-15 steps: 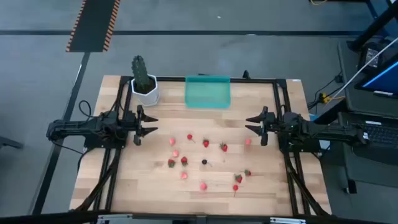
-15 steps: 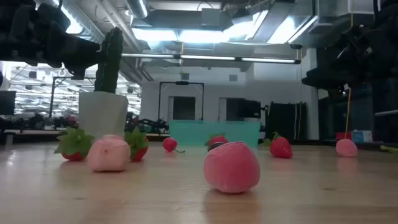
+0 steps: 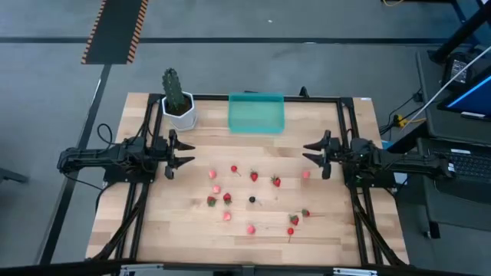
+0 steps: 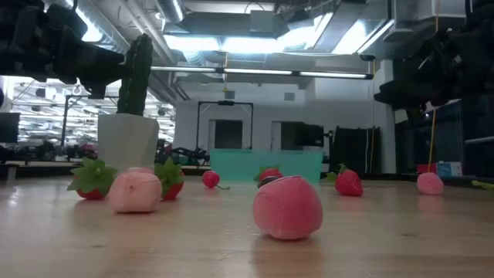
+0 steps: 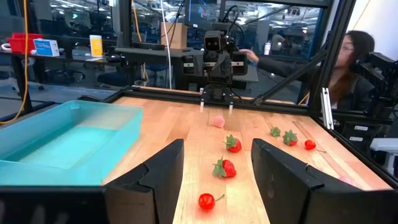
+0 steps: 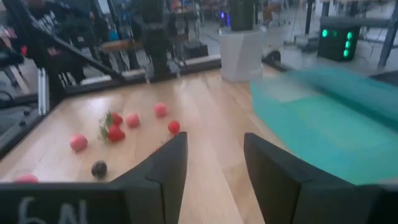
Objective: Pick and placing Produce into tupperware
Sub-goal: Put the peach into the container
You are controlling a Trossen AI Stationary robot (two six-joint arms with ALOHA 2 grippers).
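Observation:
The produce, several small red and pink berries [image 3: 254, 176] with green tops plus one dark berry [image 3: 252, 199], lies scattered on the wooden table's middle and near part. The teal tupperware [image 3: 256, 113] sits flat at the far edge, holding nothing I can see. My left gripper [image 3: 190, 155] hovers open at the table's left, pointing toward the berries. My right gripper [image 3: 305, 153] hovers open at the right, facing it. In the left wrist view the tupperware [image 5: 68, 140] lies beside the open fingers [image 5: 217, 180] and berries [image 5: 224, 168] ahead. The right wrist view shows its gripper [image 6: 214, 174] open, berries [image 6: 115, 132] beyond.
A tall green cactus in a white pot [image 3: 178, 106] stands at the far left, next to the tupperware. A black frame [image 3: 345, 138] runs along the table's edges. A person [image 5: 348, 62] sits beyond the table's right side. Bare wood lies between the berries and the tupperware.

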